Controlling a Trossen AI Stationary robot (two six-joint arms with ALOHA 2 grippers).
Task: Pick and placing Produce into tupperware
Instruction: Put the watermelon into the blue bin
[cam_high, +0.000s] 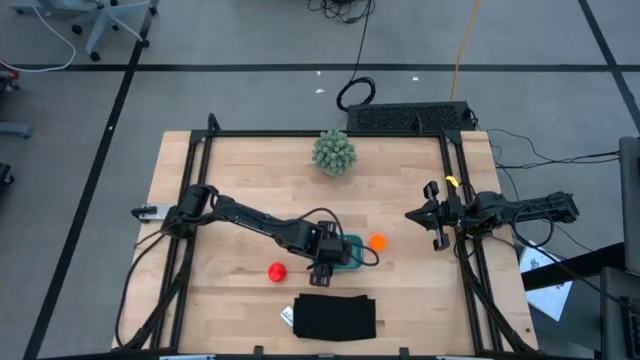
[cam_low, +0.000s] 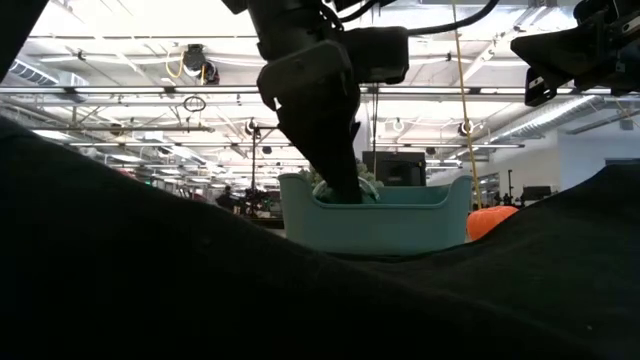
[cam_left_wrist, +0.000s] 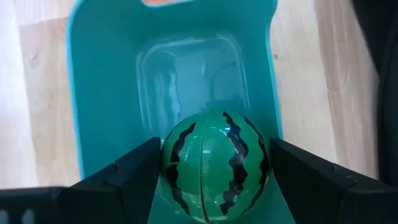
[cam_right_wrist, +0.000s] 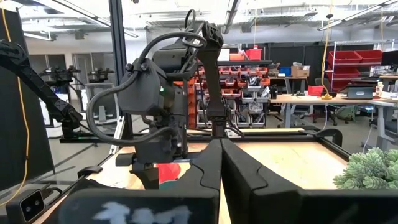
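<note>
Watermelon ball (cam_left_wrist: 214, 167), pinched by left gripper (cam_left_wrist: 214, 180) inside teal tupperware (cam_left_wrist: 99, 93), may roll once released; right gripper (cam_high: 432, 214) pressed together.

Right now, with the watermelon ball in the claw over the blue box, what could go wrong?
1. The left gripper holds the watermelon ball low inside the teal container. Lifting away carelessly, a finger might catch the wall and push the light container.
2. The orange ball lies right beside the container, so a shove could send it rolling.
3. The red ball sits loose on the table, close under the left arm, which might knock it.
</note>
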